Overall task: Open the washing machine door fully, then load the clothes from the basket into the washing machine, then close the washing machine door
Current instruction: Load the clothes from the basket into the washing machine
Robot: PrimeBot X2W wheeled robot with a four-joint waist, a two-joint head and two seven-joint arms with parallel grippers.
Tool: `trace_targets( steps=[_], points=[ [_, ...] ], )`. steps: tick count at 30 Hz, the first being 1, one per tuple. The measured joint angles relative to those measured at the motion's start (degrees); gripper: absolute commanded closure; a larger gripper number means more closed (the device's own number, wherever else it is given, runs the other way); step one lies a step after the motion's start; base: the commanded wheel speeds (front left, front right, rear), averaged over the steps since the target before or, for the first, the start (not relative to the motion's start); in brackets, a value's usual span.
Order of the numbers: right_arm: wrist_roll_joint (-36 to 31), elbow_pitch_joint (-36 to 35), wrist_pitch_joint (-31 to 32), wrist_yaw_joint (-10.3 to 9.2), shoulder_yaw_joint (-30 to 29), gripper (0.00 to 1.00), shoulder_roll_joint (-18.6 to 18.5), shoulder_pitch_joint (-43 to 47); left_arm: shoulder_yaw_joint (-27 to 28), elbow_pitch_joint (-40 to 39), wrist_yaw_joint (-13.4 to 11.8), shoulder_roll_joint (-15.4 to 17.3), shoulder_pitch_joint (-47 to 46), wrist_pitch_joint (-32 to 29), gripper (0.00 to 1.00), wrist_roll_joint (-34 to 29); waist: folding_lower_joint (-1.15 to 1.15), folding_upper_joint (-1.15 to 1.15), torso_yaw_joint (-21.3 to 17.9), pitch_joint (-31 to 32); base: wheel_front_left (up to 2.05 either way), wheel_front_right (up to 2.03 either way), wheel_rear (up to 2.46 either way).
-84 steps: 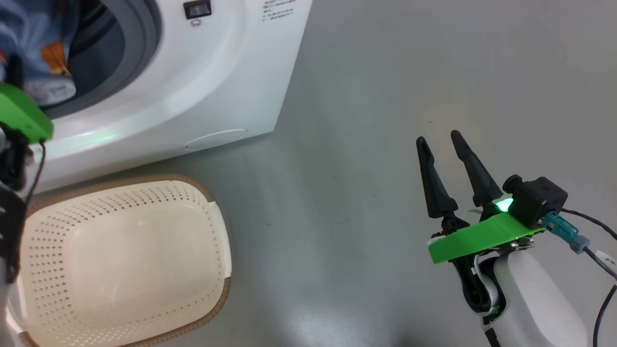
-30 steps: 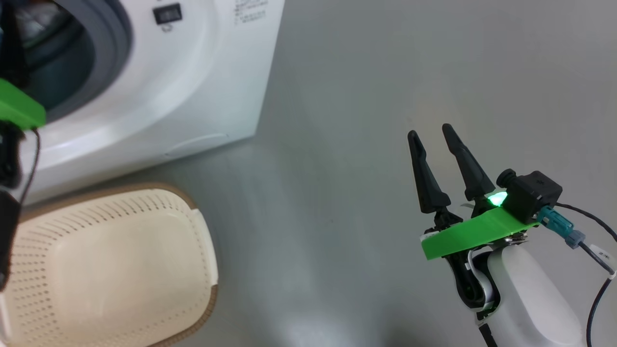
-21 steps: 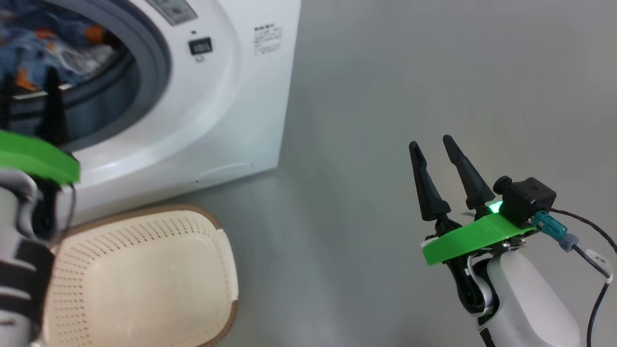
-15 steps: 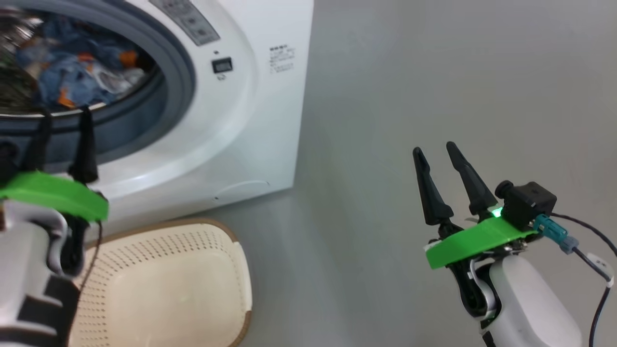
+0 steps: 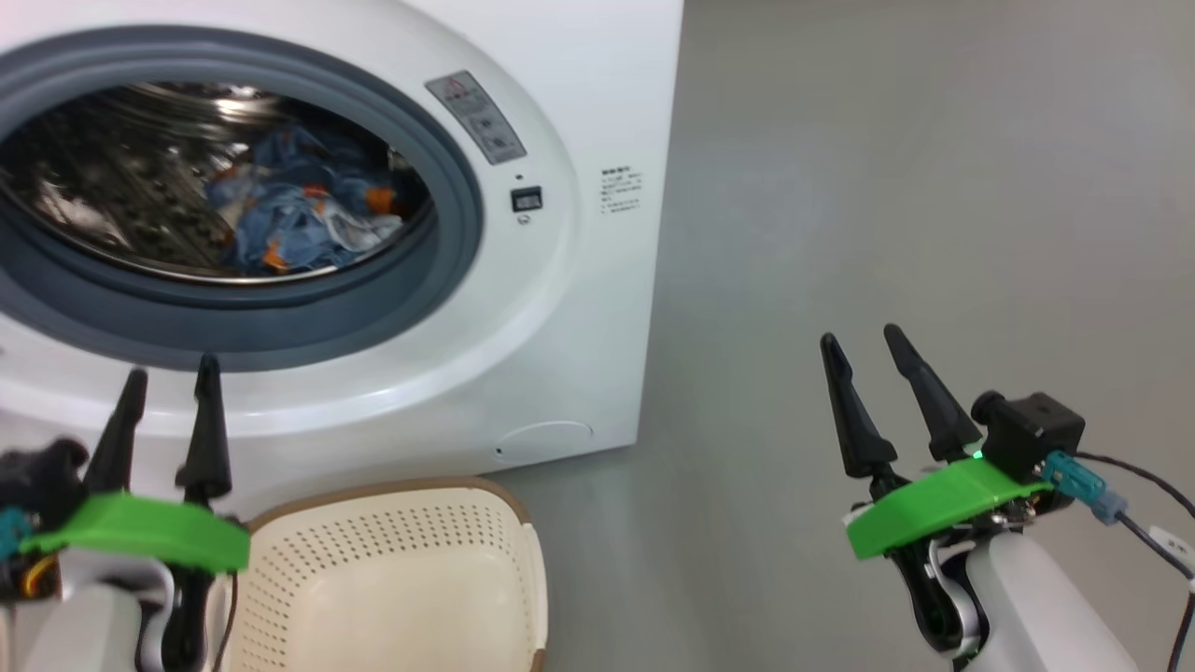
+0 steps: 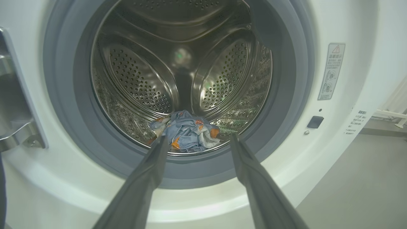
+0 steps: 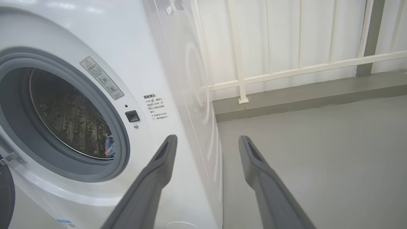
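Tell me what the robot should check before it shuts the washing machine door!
1. Clothes all lying in the drum, none on the gasket: ok.
2. Basket empty, as far as it shows: ok.
3. Left end effector open, empty, out of the drum: ok.
4. Right end effector open, empty: ok.
5. Washing machine door, how wide it stands: cannot tell.
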State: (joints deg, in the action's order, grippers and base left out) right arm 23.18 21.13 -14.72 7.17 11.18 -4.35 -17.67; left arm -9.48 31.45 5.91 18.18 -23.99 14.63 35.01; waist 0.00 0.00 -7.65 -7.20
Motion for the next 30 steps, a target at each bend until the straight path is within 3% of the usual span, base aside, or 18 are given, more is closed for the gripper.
trace_targets(
  steps=[14,18,30],
  points=[
    [0.6,0.0,0.0,0.0,0.4,0.0,-1.8,1.9,4.7,-11.0,-2.4,-3.3,13.8,0.0,0.0,-3.7,0.0,0.0,3.1,4.4,0.0,0.0,0.0],
    [0.6,0.1,0.0,0.0,0.5,0.0,-2.4,2.8,6.0,-13.0,-3.4,-5.0,15.6,0.0,0.0,-4.5,0.0,0.0,3.5,5.3,0.0,0.0,0.0],
    [0.6,0.6,0.0,0.0,1.6,0.0,-3.1,3.4,5.8,-14.5,-3.4,-5.2,17.6,0.0,0.0,-6.8,0.0,0.0,3.3,6.7,0.0,0.0,0.0]
  ],
)
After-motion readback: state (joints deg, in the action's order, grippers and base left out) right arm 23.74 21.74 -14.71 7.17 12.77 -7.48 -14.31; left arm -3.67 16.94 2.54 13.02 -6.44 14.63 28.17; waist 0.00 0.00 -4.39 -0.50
